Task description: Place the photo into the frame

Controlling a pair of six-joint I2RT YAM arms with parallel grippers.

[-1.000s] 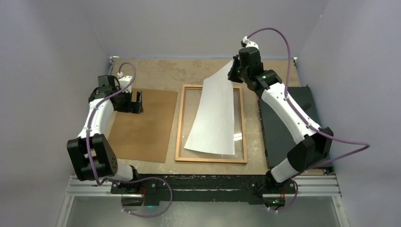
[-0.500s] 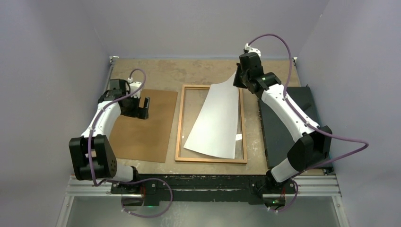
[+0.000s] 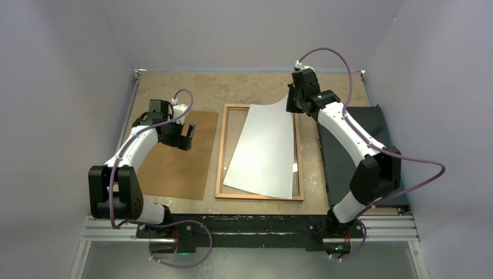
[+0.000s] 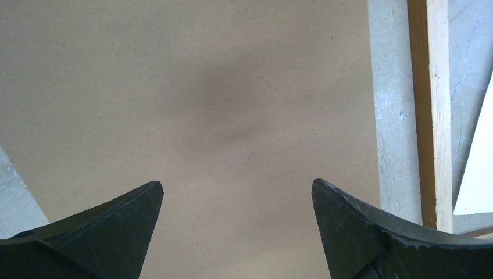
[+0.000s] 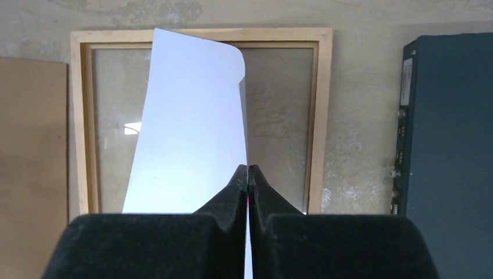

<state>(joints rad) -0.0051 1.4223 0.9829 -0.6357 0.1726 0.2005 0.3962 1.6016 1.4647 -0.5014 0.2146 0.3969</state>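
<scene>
1. Left gripper (image 3: 184, 137): left of the frame, over the brown backing board (image 3: 174, 165); jaws spread wide, holding nothing.
2. Frame (image 3: 220, 151): orange-brown wood, flat on the table, glass showing inside its rails.
3. Photo (image 3: 264, 151): whitish back up, lying askew across the frame's glass; the far right corner is lifted and curled above the frame's far right corner.
4. Right gripper (image 5: 248, 170): over the frame's far right corner, clenched on that lifted corner of the photo.
5. Black slab (image 5: 447, 128): right of the frame.
6. Risk, as judged: released at this slant, the photo could ride up on a rail instead of seating; the tight pinch could crease the curled corner; the sheet could skate on the glass.
7. Writing: a pale strip label on the slab's edge nearest the frame, too small to read; no brand legible.
</scene>
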